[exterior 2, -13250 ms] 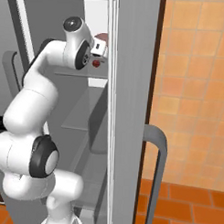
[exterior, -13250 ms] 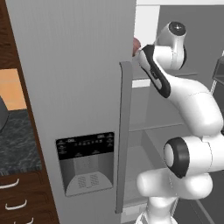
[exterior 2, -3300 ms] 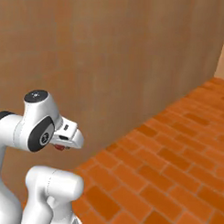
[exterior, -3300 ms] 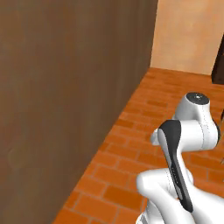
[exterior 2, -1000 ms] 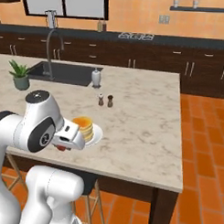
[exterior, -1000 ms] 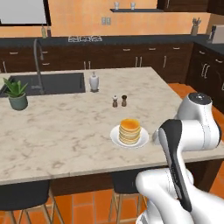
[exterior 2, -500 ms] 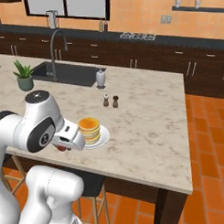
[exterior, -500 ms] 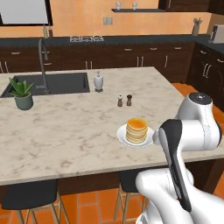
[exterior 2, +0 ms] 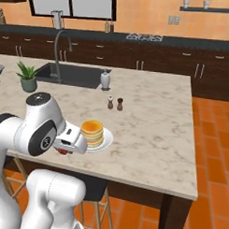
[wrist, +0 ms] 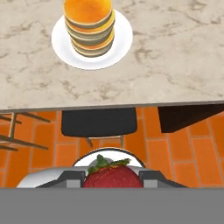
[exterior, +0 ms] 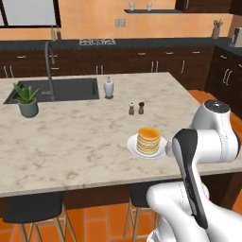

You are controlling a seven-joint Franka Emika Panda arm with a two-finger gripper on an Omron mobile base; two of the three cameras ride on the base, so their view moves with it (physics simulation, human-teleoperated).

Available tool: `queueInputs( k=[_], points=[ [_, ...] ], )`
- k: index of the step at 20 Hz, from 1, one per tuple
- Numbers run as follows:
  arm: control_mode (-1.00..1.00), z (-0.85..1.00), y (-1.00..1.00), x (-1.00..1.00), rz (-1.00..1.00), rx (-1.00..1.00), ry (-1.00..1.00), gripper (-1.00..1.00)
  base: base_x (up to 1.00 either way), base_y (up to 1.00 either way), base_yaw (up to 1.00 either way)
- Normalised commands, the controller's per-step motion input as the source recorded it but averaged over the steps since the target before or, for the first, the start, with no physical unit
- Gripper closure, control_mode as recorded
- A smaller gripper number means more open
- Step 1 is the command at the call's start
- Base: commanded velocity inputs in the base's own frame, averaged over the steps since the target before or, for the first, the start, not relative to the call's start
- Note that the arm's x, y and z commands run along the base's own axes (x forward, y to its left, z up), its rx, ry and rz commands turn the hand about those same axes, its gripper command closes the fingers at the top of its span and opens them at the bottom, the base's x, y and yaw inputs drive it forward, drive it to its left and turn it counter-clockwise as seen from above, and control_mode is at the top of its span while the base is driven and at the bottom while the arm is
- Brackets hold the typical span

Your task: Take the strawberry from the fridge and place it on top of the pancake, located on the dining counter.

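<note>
Gripper (wrist: pixel 113 177) clamped on strawberry (wrist: pixel 113 176), hanging off the dining counter's (wrist: pixel 175 65) near edge; pancake stack (wrist: pixel 89 24) on its plate (wrist: pixel 120 41) lies ahead, slightly left, higher up.

Surface: we saw the dining counter (exterior: pixel 71 146), beige marbled stone.
On it: we noted a plate (exterior: pixel 147 149) of pancakes (exterior: pixel 148 140), two shakers (exterior: pixel 136 108), a potted plant (exterior: pixel 27 99), a soap bottle (exterior: pixel 108 88).
</note>
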Motion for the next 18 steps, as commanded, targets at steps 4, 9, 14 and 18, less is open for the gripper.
queueInputs(
  k=[4,9,14,18],
  points=[
    [-1.0,0.03,0.08,0.21,0.04,0.0,-0.01,1.0,0.06,0.08,0.04],
    [-1.0,0.45,0.26,0.74,0.05,0.0,-0.09,1.0,0.0,0.0,0.0],
    [-1.0,0.23,0.07,1.0,0.03,0.03,-0.06,1.0,0.0,0.0,0.0],
    [-1.0,-0.09,0.0,1.0,-0.03,0.03,0.0,1.0,0.0,0.0,0.0]
  ],
)
